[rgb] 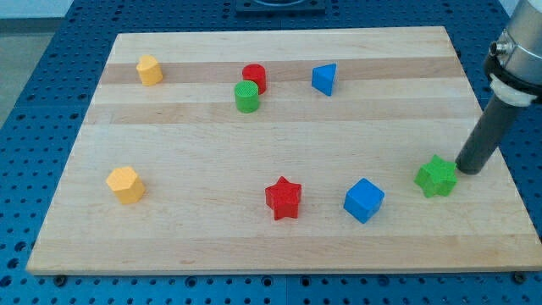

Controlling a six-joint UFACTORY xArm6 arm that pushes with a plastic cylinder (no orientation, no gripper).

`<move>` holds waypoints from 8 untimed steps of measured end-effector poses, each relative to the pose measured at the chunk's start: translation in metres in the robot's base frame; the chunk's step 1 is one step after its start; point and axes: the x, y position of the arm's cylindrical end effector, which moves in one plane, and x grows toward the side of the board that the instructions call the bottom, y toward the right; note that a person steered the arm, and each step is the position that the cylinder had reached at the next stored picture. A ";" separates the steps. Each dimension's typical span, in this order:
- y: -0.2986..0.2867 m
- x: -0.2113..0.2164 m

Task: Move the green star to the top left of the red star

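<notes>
The green star (436,176) lies on the wooden board at the view's right, lower half. The red star (283,197) lies near the bottom middle, well to the left of the green star. A blue cube (364,200) sits between the two stars, slightly lower. My tip (468,168) rests just to the right of the green star, touching or nearly touching its right edge. The dark rod rises from it toward the view's top right.
A red cylinder (254,77) and a green cylinder (246,97) stand together near the top middle. A blue triangular block (323,79) is to their right. Yellow blocks sit at the top left (149,70) and the lower left (125,184). The board's right edge (500,161) is close to my tip.
</notes>
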 end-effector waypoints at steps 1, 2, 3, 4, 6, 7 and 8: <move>0.009 0.072; 0.008 0.070; -0.004 0.045; -0.035 0.003; -0.107 -0.027; -0.153 -0.027; -0.165 -0.041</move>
